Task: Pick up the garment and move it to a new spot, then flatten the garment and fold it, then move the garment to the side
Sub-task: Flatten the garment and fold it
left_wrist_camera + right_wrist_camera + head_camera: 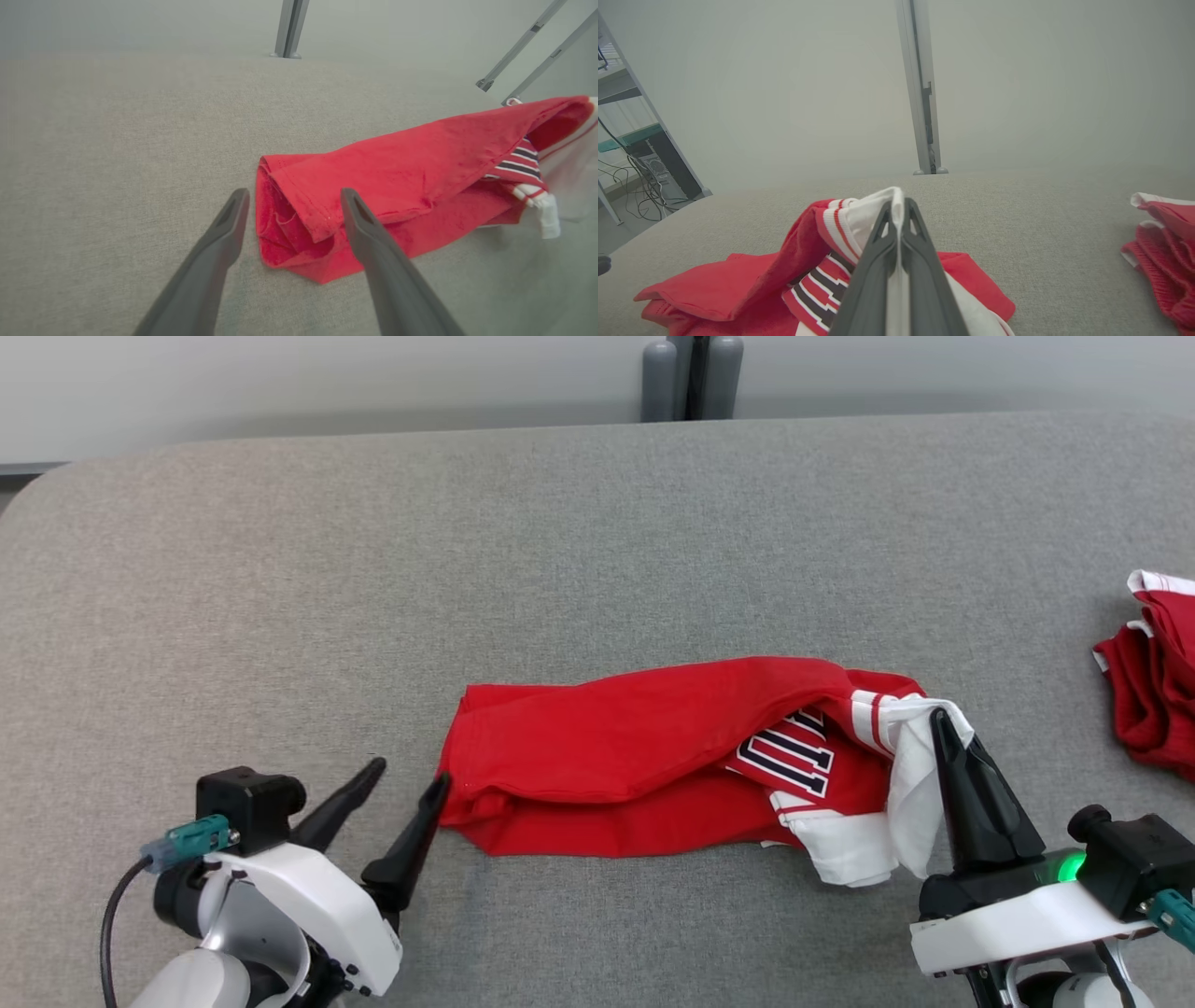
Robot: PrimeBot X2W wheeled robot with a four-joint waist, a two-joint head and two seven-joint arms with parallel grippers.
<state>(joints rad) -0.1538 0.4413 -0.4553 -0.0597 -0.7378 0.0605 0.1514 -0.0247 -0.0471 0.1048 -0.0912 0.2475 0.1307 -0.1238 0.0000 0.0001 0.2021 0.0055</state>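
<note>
- The garment (644, 756) lies folded into a long band across the near middle of the tabletop (597, 541). Wide bare surface lies behind it and to its left, up to the rounded far-left corner.
- A second red-and-white heap (1153, 691) lies well apart on the right, cut off by the frame edge.
- The left pincer (409, 773) stands spread wide at the garment's left end, gripping nothing. Whether a fingertip touches the hem I cannot tell.
- The right pincer (941, 719) is clamped on white cloth at the garment's right end, raising it into a peak.
- Dark block lettering outlined in white is partly covered by the top fold and unreadable.
- The tabletop has a grey woven covering. The garment is matte red with striped white trim. The pincer fingers are dark and tapering.
</note>
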